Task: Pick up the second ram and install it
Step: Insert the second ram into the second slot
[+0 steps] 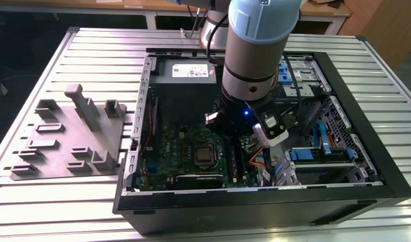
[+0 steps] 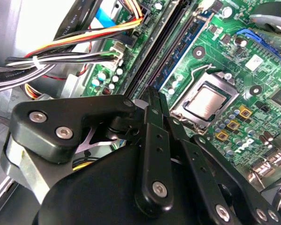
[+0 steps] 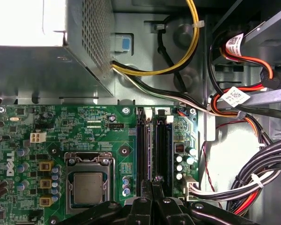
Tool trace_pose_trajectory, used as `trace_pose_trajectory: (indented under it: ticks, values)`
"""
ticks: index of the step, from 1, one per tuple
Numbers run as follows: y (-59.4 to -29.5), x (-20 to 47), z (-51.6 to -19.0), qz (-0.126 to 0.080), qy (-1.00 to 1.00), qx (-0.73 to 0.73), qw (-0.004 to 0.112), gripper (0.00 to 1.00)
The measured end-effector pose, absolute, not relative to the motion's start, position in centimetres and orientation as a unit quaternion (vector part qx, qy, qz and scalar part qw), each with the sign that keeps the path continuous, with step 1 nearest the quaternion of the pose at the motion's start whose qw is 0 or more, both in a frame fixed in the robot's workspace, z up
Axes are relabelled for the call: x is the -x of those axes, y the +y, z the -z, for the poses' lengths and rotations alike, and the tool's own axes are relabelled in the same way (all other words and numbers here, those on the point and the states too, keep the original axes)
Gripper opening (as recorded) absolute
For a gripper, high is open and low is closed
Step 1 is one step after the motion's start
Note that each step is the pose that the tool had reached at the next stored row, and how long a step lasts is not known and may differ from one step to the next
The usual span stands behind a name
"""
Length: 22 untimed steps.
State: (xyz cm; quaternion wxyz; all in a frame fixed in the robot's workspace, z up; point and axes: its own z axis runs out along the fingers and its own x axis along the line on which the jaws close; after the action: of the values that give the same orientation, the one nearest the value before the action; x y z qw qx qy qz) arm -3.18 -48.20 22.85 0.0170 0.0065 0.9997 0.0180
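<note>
1. the end effector (image 3: pixel 154 183) is low over the motherboard (image 3: pixel 107 140), its fingers (image 3: pixel 144 208) closed together.
2. the second ram (image 3: pixel 150 150) appears to stand in a slot at the end effector's tips. this looks like the seating step, which calls for straight, even pressure.

The arm (image 1: pixel 258 50) stands nearly upright in the exterior view, a small blue light (image 1: pixel 246 112) glowing at its wrist (image 1: pixel 249 96). In both wrist views the black gripper (image 3: pixel 154 180) shows its slim fingers (image 2: pixel 154 119) drawn together at the tips.

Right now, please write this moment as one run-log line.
phase: install | hand: closed, at second ram | second ram: edge-on in motherboard slot | seated: unclear
</note>
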Motion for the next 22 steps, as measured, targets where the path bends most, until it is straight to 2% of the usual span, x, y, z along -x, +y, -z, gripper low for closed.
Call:
trace_pose_trajectory:
  ticks: [22]
  values:
    - [-48.20, 3.17, -22.50, -0.018, 1.000, -0.010, 0.017, 0.11]
